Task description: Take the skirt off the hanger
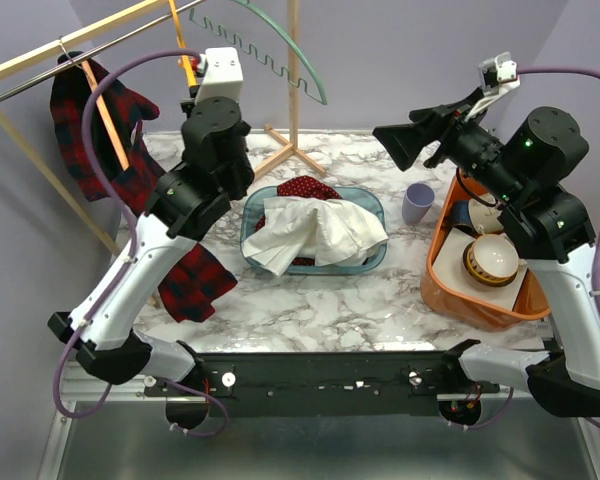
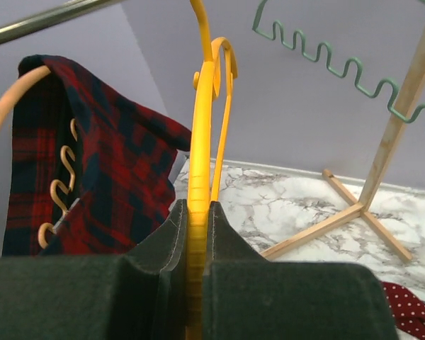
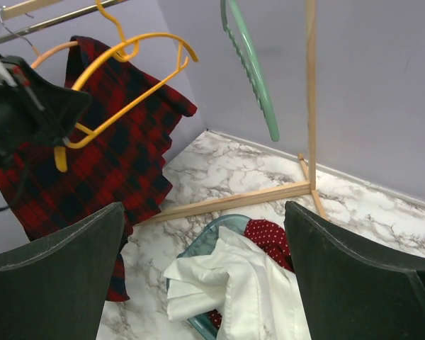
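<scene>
Left gripper (image 2: 198, 212) is clenched on the yellow hanger (image 2: 202, 142) and the right gripper (image 3: 204, 212) gapes empty. The skirt (image 3: 127, 142) hangs under the rail (image 2: 42, 18) on what looks like a tan hanger (image 2: 7, 106). Pulling the yellow one might snag it, or leave it hanging.

I find no writing, label, brand or number that I can read in any of my three views. The skirt (image 3: 127, 156) shows only its red-and-dark check. The red cloth (image 1: 305, 187) shows only white dots. The white camera housing (image 1: 220, 72) on the left wrist shows no marking that I can make out.
</scene>
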Available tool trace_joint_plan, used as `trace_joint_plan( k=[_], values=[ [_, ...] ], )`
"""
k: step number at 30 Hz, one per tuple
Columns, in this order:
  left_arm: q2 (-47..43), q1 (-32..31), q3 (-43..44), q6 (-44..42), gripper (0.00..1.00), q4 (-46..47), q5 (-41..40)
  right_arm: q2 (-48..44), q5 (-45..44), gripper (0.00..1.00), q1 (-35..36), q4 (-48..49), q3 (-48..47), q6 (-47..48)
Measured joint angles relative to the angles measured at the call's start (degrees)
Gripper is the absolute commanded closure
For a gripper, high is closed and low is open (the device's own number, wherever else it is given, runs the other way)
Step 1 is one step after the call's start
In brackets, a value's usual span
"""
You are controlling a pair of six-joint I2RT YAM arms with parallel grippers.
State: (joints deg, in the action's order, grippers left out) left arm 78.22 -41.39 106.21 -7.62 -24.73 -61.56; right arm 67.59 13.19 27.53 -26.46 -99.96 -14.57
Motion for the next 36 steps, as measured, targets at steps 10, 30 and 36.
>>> trace_joint_plan(
  k=[10,30,36],
  values=[
    [5.01,0.00,-0.33,-4.37,1.00,5.22,-2.82,-2.36,0.07,0.00,0.00,0.13,-0.31,-0.44],
    [6.69,0.00,7.04,-4.17,1.00,5.35,-2.38,-3.74,0.02,0.00,0.00,1.09,2.67,-0.33],
    [12.90,0.59,12.22,-5.55,1.00,5.95,-4.07,-3.76,0.02,0.00,0.00,1.11,3.02,0.00]
  ],
)
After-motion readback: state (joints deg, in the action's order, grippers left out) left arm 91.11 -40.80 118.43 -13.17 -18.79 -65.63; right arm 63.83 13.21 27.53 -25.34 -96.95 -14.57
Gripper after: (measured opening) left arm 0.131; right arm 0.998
